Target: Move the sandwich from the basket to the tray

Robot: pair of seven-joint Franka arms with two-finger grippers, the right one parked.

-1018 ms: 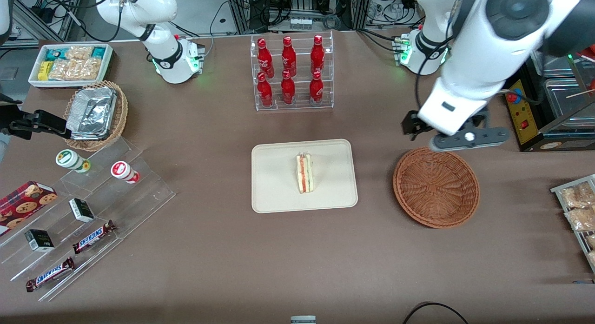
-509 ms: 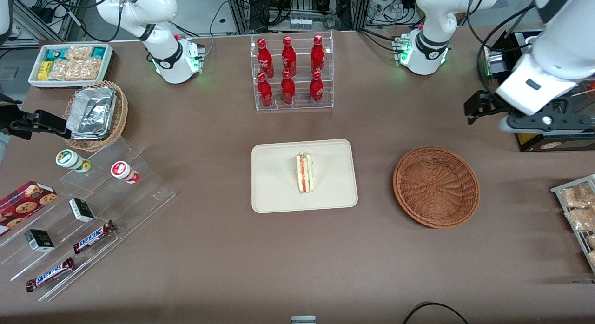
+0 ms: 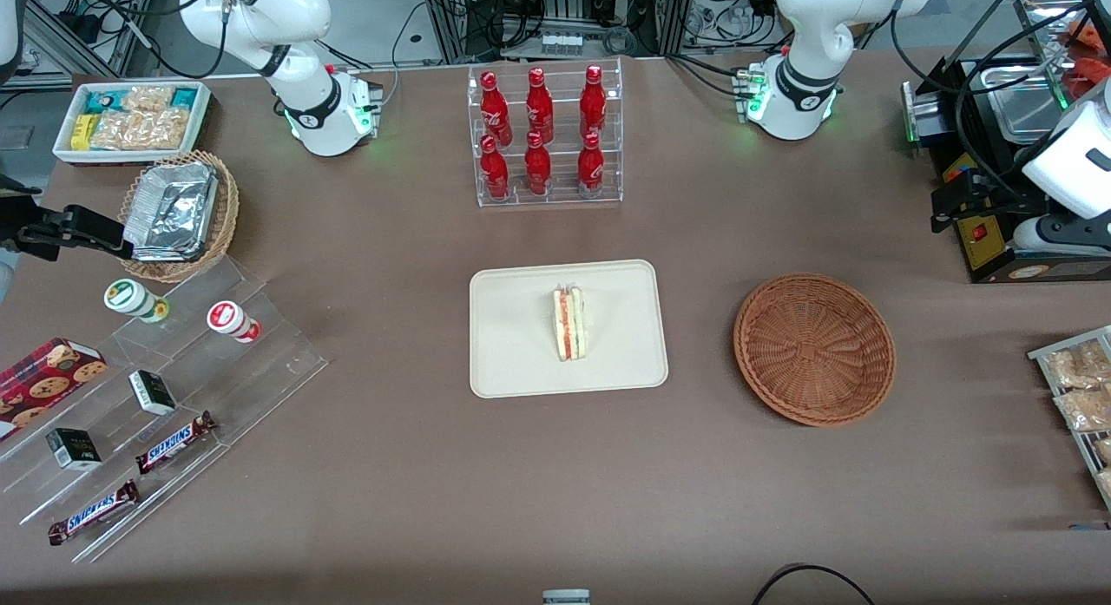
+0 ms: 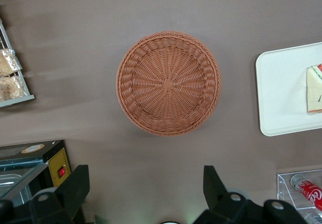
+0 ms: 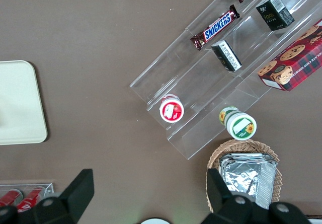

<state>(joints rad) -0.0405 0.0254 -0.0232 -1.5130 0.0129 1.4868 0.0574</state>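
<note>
Brown surface (image 3: pixel 417 501), spanning whole front view. Tray (image 3: pixel 521 362) flat near its middle, long side running toward either arm's end. Basket (image 3: pixel 814 349) beside tray toward working arm's end, apart from it, upright, nothing inside; seen from directly above in left wrist view (image 4: pixel 168 83). Bottle rack (image 3: pixel 547 136) farther from front camera than tray, six red bottles in two rows. Tan basket (image 3: pixel 227 207) with foil trays toward parked arm's end, near white bin (image 3: pixel 61 149) of snack packets. Clear stepped shelf (image 3: pixel 278 358) nearer front camera than those, carrying two Snickers bars, small boxes, two cups.

Sandwich (image 3: pixel 569 324) on tray, roughly central, resting on one flat side, filling edge facing up; one corner showing in left wrist view (image 4: pixel 314 90).

Pincer (image 4: pixel 143 194) raised high above surface at working arm's end, close to black box with red switch; fingers (image 4: pixel 75 189) spread wide apart, holding nothing, well clear of basket.
</note>
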